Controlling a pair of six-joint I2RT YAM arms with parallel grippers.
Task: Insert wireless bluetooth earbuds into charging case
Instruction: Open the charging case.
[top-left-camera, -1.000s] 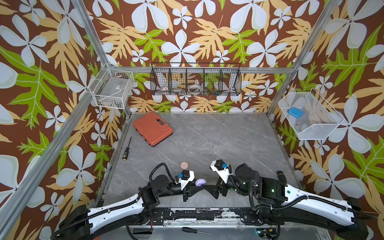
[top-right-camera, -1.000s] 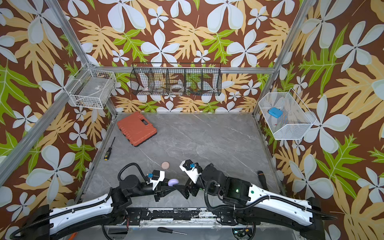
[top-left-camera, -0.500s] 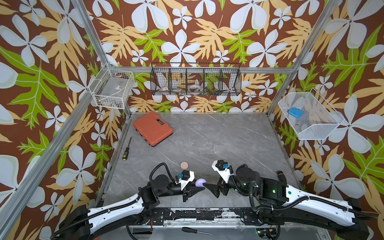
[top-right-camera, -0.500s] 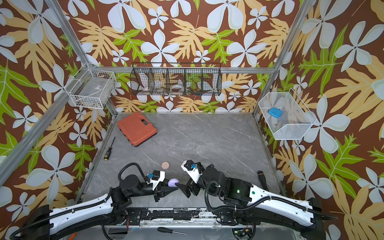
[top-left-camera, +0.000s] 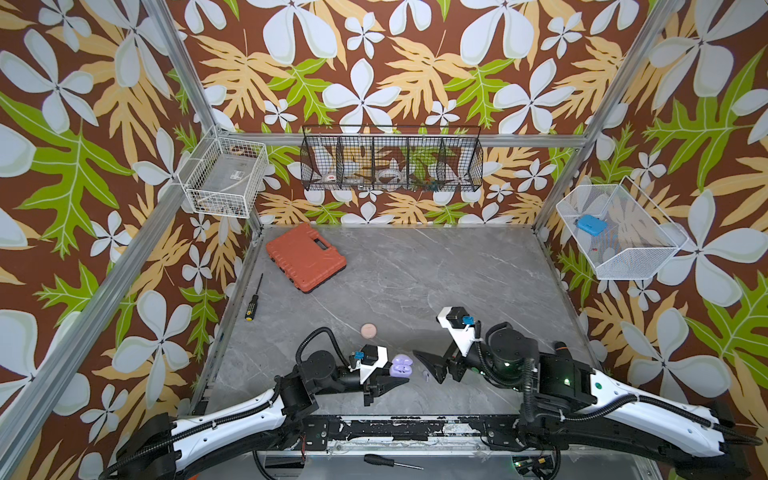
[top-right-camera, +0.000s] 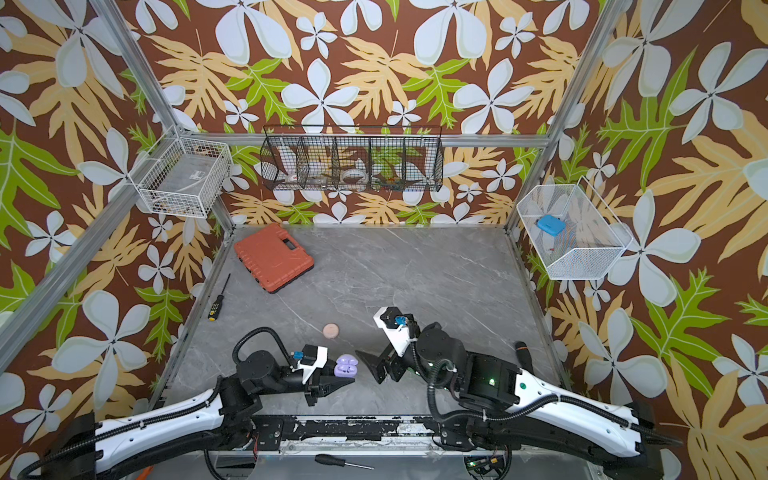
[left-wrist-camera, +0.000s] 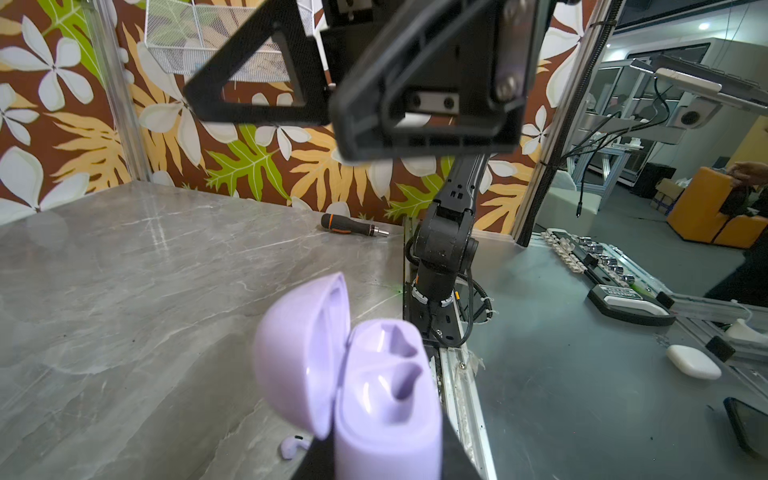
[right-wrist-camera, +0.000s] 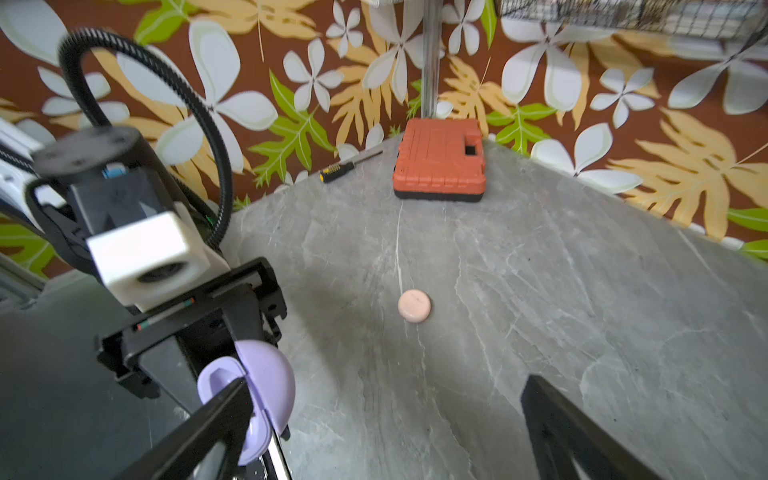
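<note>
One lavender earbud (left-wrist-camera: 293, 446) lies on the table (left-wrist-camera: 124, 291) just beside the open lavender charging case (left-wrist-camera: 386, 399), which the left gripper (top-left-camera: 388, 380) clamps (its fingers (left-wrist-camera: 318, 463) mostly cut off in the wrist view). The right gripper (top-left-camera: 430, 368) stands wide, empty, nearby. Well contents unclear.

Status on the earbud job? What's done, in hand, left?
Done: lavender case is open, clamped in the left gripper. In hand: right gripper, open, is well above a loose lavender earbud on the table. Left: pick it, seat it; the sockets look empty. Pink case sits shut, contents hidden.
</note>
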